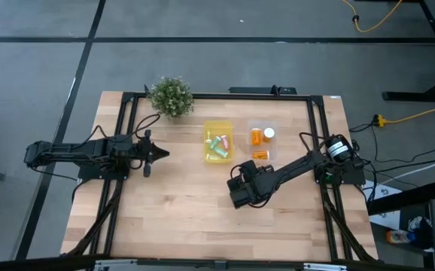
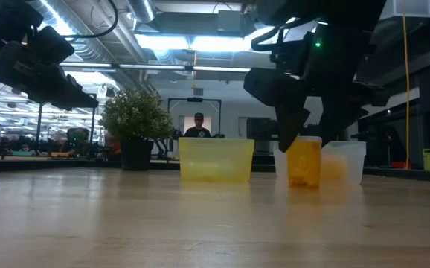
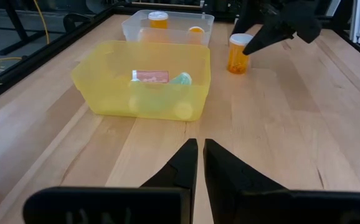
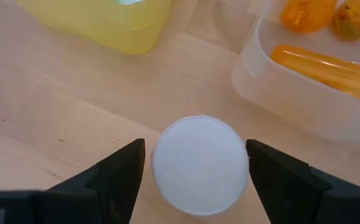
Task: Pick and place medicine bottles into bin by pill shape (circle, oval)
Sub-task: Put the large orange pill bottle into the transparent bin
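Nearly done — bottles fill your yellow bin (image 1: 218, 142) and clear bin (image 1: 263, 140). One orange bottle (image 2: 303, 161) stands at the clear bin's six o'clock; right gripper (image 4: 195, 165) straddles it, fingers apart. Left gripper (image 3: 198, 163) waits, pinched together.

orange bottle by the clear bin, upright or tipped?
Upright. The translucent orange bottle with white cap stands on the wooden table, cap up, between the open right claw fingers, outside the clear plastic bin.

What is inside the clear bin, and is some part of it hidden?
The clear bin holds three orange bottles: one lying on its side, two farther back. The right claw is open around a fourth bottle outside. Their pills cannot be seen.
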